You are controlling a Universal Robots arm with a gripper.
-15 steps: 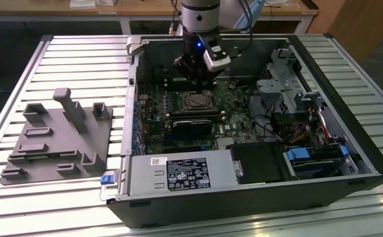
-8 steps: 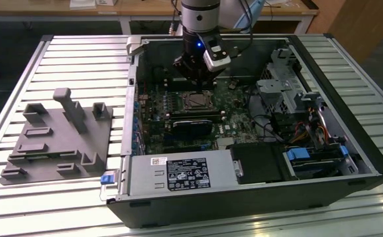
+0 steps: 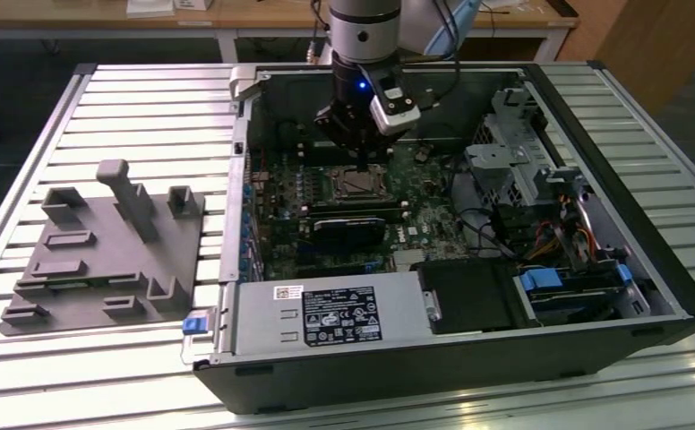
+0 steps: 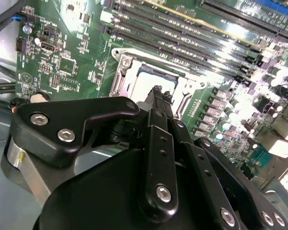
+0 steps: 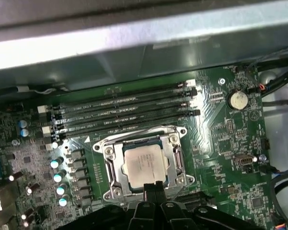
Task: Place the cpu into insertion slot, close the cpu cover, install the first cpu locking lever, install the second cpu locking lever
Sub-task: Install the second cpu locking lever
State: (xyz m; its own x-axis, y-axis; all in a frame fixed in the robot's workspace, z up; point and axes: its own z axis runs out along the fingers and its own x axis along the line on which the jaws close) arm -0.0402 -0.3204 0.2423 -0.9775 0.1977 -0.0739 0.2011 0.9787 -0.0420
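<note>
Green circuit board (image 5: 220, 158) filled the floor of an open black computer case (image 3: 634, 296), which lay on a slatted metal table (image 3: 144, 98). The gripper (image 3: 361, 154) hung from the arm straight down into the case, directly above the socket. In both wrist views its black fingers (image 4: 159, 103) met at a narrow tip with no gap visible between them, so they appeared closed, and nothing showed held in them.

Just below and ahead of that tip sat the slot (image 5: 144, 163), a square socket with a metal rim. The cpu (image 5: 143, 162), its silvery-tan top showing, lay flat inside the slot. The cover (image 5: 175, 158), a thin silvery frame, lay down around the cpu, with the chip showing through its window. The fingertips stood at the socket's near edge, just over the frame; whether they touched it could not be told.

Beyond the socket from the gripper ran four long dark memory slots (image 5: 120, 112). A round coin battery (image 5: 237, 99) sat further off on the board. Well apart from the gripper, outside the case on the table, lay a grey moulded fixture (image 3: 103, 251) with upright posts.
</note>
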